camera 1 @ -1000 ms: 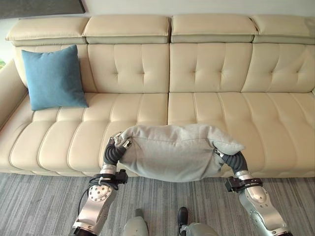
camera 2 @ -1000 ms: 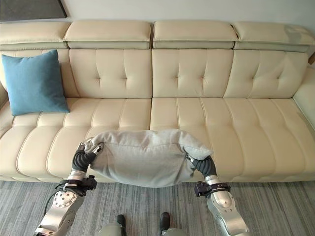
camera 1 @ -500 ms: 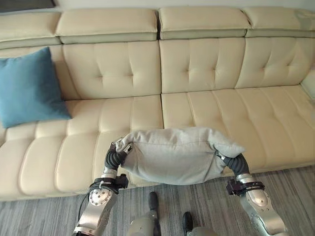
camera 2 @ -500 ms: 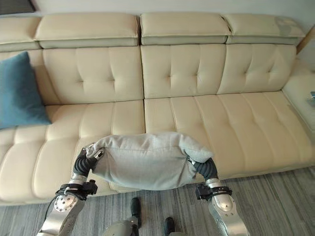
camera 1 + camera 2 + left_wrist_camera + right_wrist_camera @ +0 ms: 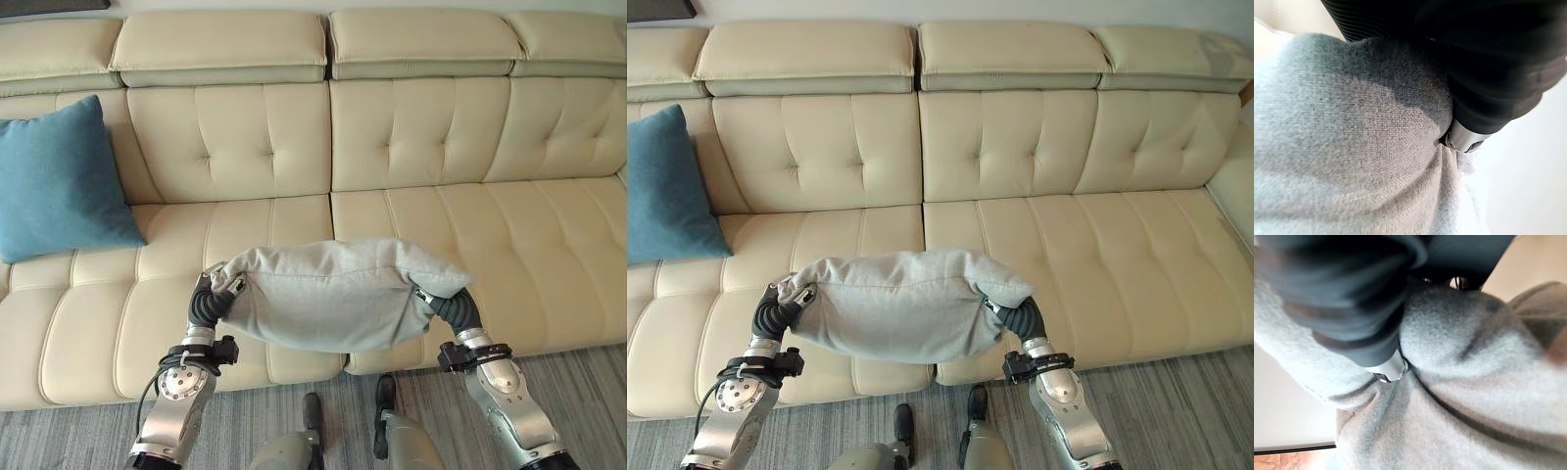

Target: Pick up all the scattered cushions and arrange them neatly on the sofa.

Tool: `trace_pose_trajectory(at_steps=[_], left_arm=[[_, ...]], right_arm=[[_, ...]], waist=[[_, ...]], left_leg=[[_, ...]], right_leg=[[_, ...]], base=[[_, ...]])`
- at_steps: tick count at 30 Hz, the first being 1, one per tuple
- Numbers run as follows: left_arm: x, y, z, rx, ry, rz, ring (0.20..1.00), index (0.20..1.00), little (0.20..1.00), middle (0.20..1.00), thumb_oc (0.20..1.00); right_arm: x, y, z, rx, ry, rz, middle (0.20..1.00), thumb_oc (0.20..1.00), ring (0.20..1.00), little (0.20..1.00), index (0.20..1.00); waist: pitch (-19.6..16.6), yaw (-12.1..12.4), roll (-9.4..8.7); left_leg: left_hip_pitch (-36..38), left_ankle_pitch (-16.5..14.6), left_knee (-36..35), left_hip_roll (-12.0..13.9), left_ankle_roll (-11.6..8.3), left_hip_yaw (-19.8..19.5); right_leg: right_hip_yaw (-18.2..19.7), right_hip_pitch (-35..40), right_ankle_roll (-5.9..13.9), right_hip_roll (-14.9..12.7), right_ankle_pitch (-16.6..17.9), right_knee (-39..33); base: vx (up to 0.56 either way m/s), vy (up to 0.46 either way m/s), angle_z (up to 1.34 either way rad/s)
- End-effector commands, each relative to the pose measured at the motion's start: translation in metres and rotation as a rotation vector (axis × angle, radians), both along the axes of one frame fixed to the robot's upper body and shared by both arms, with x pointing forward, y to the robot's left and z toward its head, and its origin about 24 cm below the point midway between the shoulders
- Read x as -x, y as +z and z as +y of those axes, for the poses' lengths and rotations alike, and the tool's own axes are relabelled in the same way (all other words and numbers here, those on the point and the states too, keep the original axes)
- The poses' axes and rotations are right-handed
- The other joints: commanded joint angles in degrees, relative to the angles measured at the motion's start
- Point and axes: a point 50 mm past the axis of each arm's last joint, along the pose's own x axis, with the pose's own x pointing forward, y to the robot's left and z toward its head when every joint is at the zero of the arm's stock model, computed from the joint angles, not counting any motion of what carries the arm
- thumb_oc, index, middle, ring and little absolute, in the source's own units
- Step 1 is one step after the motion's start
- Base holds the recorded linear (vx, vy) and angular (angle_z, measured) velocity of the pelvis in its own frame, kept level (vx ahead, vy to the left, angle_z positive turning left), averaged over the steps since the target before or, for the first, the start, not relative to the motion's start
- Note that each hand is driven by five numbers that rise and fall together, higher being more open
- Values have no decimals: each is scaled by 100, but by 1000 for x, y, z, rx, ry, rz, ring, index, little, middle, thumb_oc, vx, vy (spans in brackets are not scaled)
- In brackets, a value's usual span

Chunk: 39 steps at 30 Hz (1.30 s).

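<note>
Now both hands point(image 5: 217, 294) pressing grey cushion point(image 5: 333, 294)

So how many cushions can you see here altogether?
2. A square blue fabric cushion leans against the backrest at the left end of the cream leather sofa. A grey fabric cushion is held between the left hand and right hand. Others may lie outside the views.

Silver-grey forearms end in dark ribbed wrist covers, with a black clamp ring at each wrist.
</note>
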Motion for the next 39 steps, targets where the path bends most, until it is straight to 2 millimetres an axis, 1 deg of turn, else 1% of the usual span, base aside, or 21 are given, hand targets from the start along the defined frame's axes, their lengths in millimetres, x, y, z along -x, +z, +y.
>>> trace_pose_trajectory(at_steps=[1, 4, 7, 8, 9, 13, 16, 18, 19, 20, 22, 23, 24, 25, 26, 29, 30, 32, 34, 37, 39], left_arm=[[-14, 32, -7, -69, -36, -181, 200, 200, 200, 200, 200], [-25, 34, -10, -75, -18, -194, 200, 200, 200, 200, 200], [-45, 46, -18, -70, -8, -237, 200, 200, 200, 200, 200], [-46, 46, -18, -70, -7, -239, 200, 200, 200, 200, 200], [-60, 60, -27, -63, -17, -289, 200, 200, 200, 200, 200], [-91, 100, -44, -86, -42, -409, 200, 200, 200, 200, 200], [-108, 126, -52, -121, -49, -470, 200, 200, 200, 200, 200], [-121, 139, -57, -144, -49, -482, 200, 200, 200, 200, 200], [-133, 148, -58, -193, -42, -471, 200, 200, 200, 200, 200], [-133, 149, -58, -193, -42, -472, 200, 200, 200, 200, 200], [-141, 156, -54, -205, -18, -464, 200, 200, 200, 200, 200], [-145, 159, -55, -209, -15, -453, 260, 260, 260, 260, 260], [-150, 161, -51, -212, 2, -441, 655, 655, 655, 655, 655], [-153, 163, -50, -224, 11, -431, 1000, 1000, 1000, 1000, 1000], [-157, 166, -48, -220, 21, -418, 1000, 1000, 1000, 1000, 1000], [-162, 180, -37, -228, 65, -426, 1000, 1000, 1000, 1000, 1000], [-162, 189, -28, -239, 95, -445, 1000, 1000, 1000, 1000, 1000], [-162, 199, -21, -238, 124, -464, 1000, 1000, 1000, 1000, 1000], [-162, 210, -5, -224, 164, -478, 1000, 1000, 1000, 1000, 1000], [-162, 222, 14, -222, 206, -475, 1000, 1000, 1000, 1000, 1000], [-161, 228, 22, -207, 227, -473, 1000, 1000, 1000, 1000, 1000]], right_arm=[[-21, 61, 16, -66, 83, -305, 200, 200, 200, 200, 200], [-34, 68, 28, -100, 116, -319, 200, 200, 200, 200, 200], [-52, 85, 44, -83, 153, -375, 200, 200, 200, 200, 200], [-52, 86, 44, -83, 153, -378, 200, 200, 200, 200, 200], [-64, 98, 52, -77, 151, -411, 200, 200, 200, 200, 200], [-86, 125, 74, -60, 160, -474, 200, 200, 200, 200, 200], [-102, 136, 77, -25, 126, -476, 200, 200, 200, 200, 200], [-116, 139, 76, 3, 101, -447, 200, 200, 200, 200, 200], [-128, 150, 75, 27, 69, -444, 200, 200, 200, 200, 200], [-129, 151, 75, 27, 69, -446, 200, 200, 200, 200, 200], [-138, 154, 71, 41, 34, -421, 200, 200, 200, 200, 200], [-142, 157, 69, 56, 21, -415, 200, 200, 200, 200, 200], [-147, 161, 68, 71, 4, -407, 511, 511, 511, 511, 511], [-150, 164, 67, 78, -8, -403, 937, 937, 937, 937, 937], [-154, 169, 66, 80, -27, -406, 1000, 1000, 1000, 1000, 1000], [-159, 186, 62, 72, -69, -434, 1000, 1000, 1000, 1000, 1000], [-159, 199, 60, 72, -87, -468, 1000, 1000, 1000, 1000, 1000], [-160, 213, 58, 77, -107, -513, 1000, 1000, 1000, 1000, 1000], [-160, 236, 51, 81, -141, -571, 1000, 1000, 1000, 1000, 1000], [-162, 260, 39, 62, -198, -608, 1000, 1000, 1000, 1000, 1000], [-164, 265, 31, 19, -229, -594, 1000, 1000, 1000, 1000, 1000]], waist=[[-322, -16, 42], [-372, 25, 46], [-372, 75, 75], [-361, 71, 76], [-320, 83, 101], [-164, 92, 167], [-86, 82, 194], [-11, 69, 211], [99, 56, 230], [93, 57, 227], [151, 53, 252], [200, 58, 268], [236, 57, 280], [268, 58, 290], [305, 56, 308], [380, 57, 348], [378, 65, 362], [355, 64, 370], [313, 84, 368], [266, 115, 368], [237, 143, 372]], left_leg=[[-167, -666, 485, 298, -388, -135], [-97, -619, 363, 331, -452, -185], [-158, -542, 286, 357, -503, -260], [-163, -540, 287, 357, -504, -264], [-257, -478, 239, 368, -535, -303], [-648, -293, 152, 398, -582, -397], [-921, -159, 91, 396, -610, -449], [-1062, -79, 51, 400, -629, -470], [-1227, 21, 13, 417, -648, -509], [-1253, 38, 14, 416, -647, -508], [-1380, 110, -33, 424, -667, -548], [-1429, 151, -47, 427, -678, -550], [-1483, 193, -73, 435, -687, -557], [-1481, 214, -111, 440, -696, -567], [-1518, 265, -154, 445, -707, -582], [-1613, 382, -263, 449, -746, -614], [-1642, 396, -292, 447, -758, -625], [-1678, 421, -327, 446, -779, -644], [-1702, 444, -357, 440, -806, -680], [-1718, 441, -357, 424, -838, -723], [-1700, 433, -357, 408, -855, -754]], right_leg=[[-157, 539, 189, 192, -679, 11], [-227, 679, 154, 226, -706, -91], [-287, 664, 110, 254, -745, -120], [-291, 660, 109, 254, -746, -117], [-319, 569, 95, 268, -742, -119], [-281, 147, 70, 315, -707, -55], [-224, -152, 49, 353, -668, 10], [-183, -324, 44, 373, -651, 61], [-149, -521, 47, 387, -616, 115], [-149, -542, 46, 387, -597, 107], [-126, -692, 42, 393, -575, 134], [-120, -753, 40, 393, -562, 149], [-118, -818, 40, 397, -549, 157], [-105, -838, 42, 404, -560, 162], [-107, -895, 43, 419, -545, 158], [-130, -994, 46, 445, -506, 121], [-132, -1024, 49, 462, -496, 96], [-140, -1044, 54, 470, -470, 49], [-151, -1023, 58, 491, -461, -21], [-177, -977, 58, 503, -446, -99], [-207, -936, 53, 506, -434, -134]], base=[[116, -91, 6], [87, -101, 4], [19, -73, 7], [-24, -68, 24], [-44, -57, 27], [-93, -48, 14], [-61, -23, 10], [-54, -22, 5], [-66, -11, 3], [-66, -8, 1], [-38, -4, -2], [-46, -5, -3], [-38, -3, -4], [-31, -6, -3], [0, 0, 0], [-17, -4, 1], [-14, -11, 3], [0, 0, 0], [6, -9, 3], [14, -13, 11], [24, -13, 8]])
